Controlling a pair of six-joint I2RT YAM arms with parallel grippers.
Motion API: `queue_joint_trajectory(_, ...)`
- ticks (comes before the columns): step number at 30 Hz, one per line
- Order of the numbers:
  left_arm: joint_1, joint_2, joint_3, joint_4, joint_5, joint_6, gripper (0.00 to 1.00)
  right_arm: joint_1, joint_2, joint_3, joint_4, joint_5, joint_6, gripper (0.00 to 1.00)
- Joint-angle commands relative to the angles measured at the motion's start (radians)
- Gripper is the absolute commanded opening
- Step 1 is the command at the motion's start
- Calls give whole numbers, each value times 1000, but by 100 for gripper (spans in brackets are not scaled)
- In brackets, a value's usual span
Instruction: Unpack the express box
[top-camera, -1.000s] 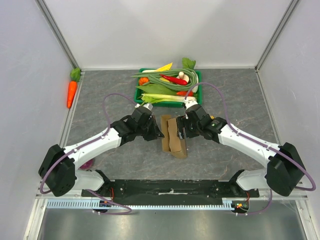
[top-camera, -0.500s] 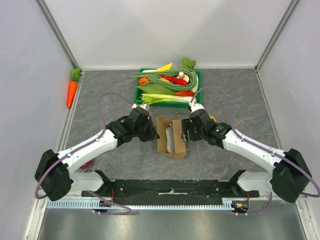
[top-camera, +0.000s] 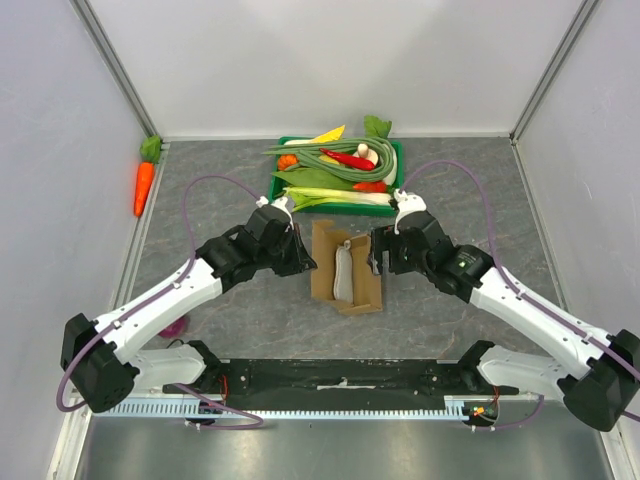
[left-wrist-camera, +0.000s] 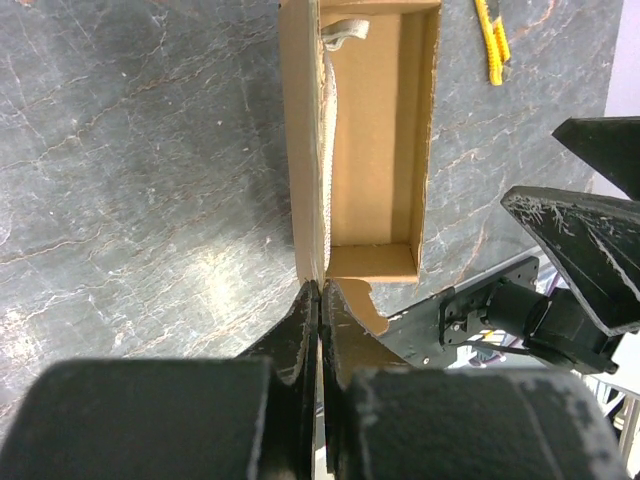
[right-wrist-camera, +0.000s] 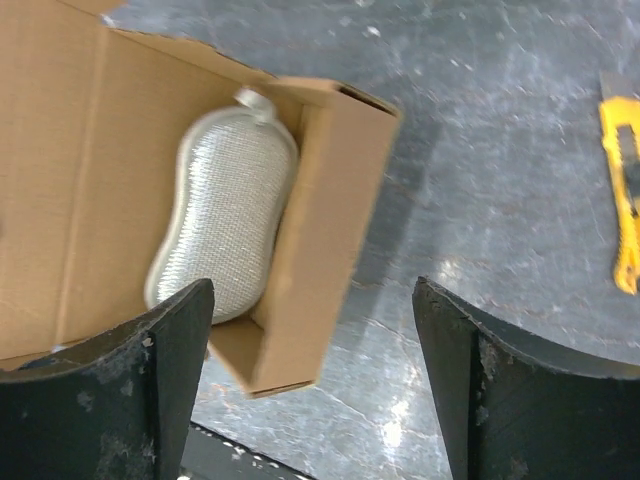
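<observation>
The left gripper (left-wrist-camera: 318, 300) has its two black fingers pressed flat together, pinching the thin near corner of one long wall of the express box (left-wrist-camera: 375, 150). The right gripper (right-wrist-camera: 312, 300) stands spread wide, with scuffed matte fingers on either side of the opposite wall and touching nothing.

The box is a small plain brown cardboard carton, rectangular. It hangs open between the two grippers above the grey, marble-veined table (top-camera: 450, 200), its flaps folded outward. Inside, a silvery woven scrubbing pad (right-wrist-camera: 225, 210) leans on one wall; it is peanut-shaped, with a small loop at one end.

Just beyond the box on the right gripper's side lies a slim yellow utility knife (right-wrist-camera: 625, 200), flat on the stone-patterned surface.

Farther back sits a green plastic tray (top-camera: 276, 182) heaped with long green beans, leafy stalks and a glossy red chili (top-camera: 347, 158). An orange carrot (top-camera: 144, 186) with a green top lies well apart, by the left wall.
</observation>
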Motion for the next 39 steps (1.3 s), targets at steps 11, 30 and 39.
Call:
queue_joint_trajectory(11,1,-14,122,-97,-44,59,2,4,129,-60,165,-103,-21,68)
queue_joint_trajectory(30,3,-82,67,-139,-97,23,29,4,89,-86,104,-38,32,73)
queue_joint_trajectory(39,4,-113,-4,-157,-133,26,47,4,69,-24,72,-147,16,78)
